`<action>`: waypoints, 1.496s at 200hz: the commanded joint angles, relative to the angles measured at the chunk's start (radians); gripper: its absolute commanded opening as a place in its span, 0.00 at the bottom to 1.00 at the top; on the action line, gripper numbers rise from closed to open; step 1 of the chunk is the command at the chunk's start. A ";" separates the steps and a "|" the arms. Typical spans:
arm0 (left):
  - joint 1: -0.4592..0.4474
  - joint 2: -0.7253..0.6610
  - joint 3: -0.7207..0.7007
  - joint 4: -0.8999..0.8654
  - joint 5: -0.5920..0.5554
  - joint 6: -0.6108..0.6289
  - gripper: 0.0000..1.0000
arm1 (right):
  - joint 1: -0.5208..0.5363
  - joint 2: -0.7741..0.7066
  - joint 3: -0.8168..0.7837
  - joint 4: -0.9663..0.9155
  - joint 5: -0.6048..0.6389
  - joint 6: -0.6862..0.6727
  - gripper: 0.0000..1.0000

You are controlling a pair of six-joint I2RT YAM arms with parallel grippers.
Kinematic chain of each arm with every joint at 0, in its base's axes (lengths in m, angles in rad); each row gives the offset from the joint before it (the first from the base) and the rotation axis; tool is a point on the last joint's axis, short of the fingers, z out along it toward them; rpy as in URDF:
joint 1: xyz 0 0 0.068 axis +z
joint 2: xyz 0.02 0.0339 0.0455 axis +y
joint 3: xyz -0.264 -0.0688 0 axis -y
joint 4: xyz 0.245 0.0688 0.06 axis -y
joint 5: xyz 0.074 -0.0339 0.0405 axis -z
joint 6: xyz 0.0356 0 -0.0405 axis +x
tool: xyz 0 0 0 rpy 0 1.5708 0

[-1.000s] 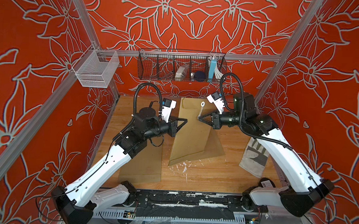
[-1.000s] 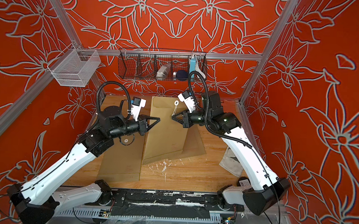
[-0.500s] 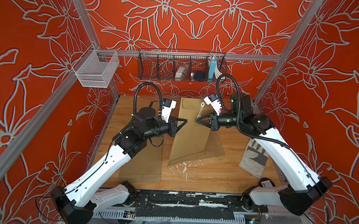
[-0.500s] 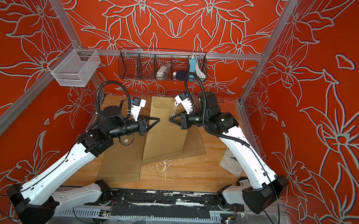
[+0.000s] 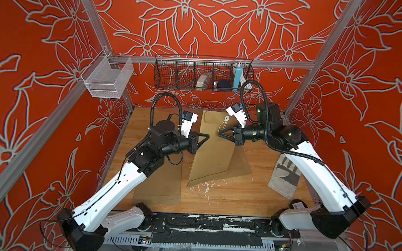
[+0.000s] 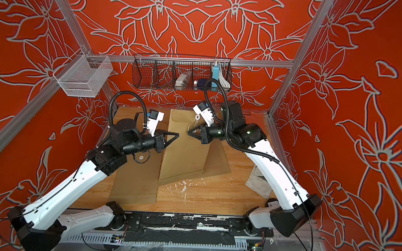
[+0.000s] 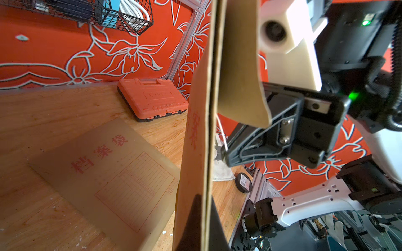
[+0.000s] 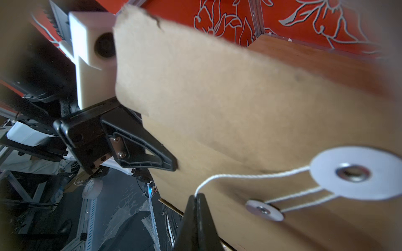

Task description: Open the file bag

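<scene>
The file bag [image 5: 214, 154] [image 6: 184, 153], a brown kraft envelope, stands tilted up off the table between my arms. My left gripper [image 5: 207, 136] [image 6: 177, 135] [image 7: 205, 200] is shut on the bag's side edge [image 7: 210, 130]. My right gripper [image 5: 219, 134] [image 6: 188, 133] [image 8: 198, 195] is shut on the white closure string [image 8: 250, 173]. The string runs slack to a large white disc [image 8: 356, 176] on the flap and past a small disc [image 8: 264, 210] on the body. The flap [image 7: 239, 87] [image 8: 195, 76] curls away from the bag.
A second brown file bag [image 5: 160, 185] [image 7: 113, 169] lies flat under the left arm, and another [image 5: 240, 165] sits beneath the raised one. An orange tool case [image 7: 152, 100] lies at the back corner, a grey glove [image 5: 286, 171] under the right arm. Wire baskets [image 5: 202, 74] [image 5: 106, 77] hang on the rails.
My right gripper has shifted a little to the left and nearer with the string in it. The left arm and the bag have stayed put.
</scene>
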 commanded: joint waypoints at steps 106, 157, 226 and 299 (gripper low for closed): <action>-0.009 -0.027 0.064 -0.226 -0.027 0.157 0.00 | 0.006 -0.057 0.020 -0.008 0.369 -0.215 0.00; -0.015 -0.027 0.065 -0.239 -0.016 0.158 0.00 | 0.005 -0.057 0.017 0.019 0.402 -0.181 0.00; -0.019 -0.035 0.047 -0.230 0.028 0.165 0.00 | 0.005 -0.068 0.000 0.075 0.520 -0.104 0.00; -0.020 -0.059 0.020 -0.219 0.049 0.170 0.00 | 0.004 -0.094 -0.033 0.067 0.689 -0.068 0.00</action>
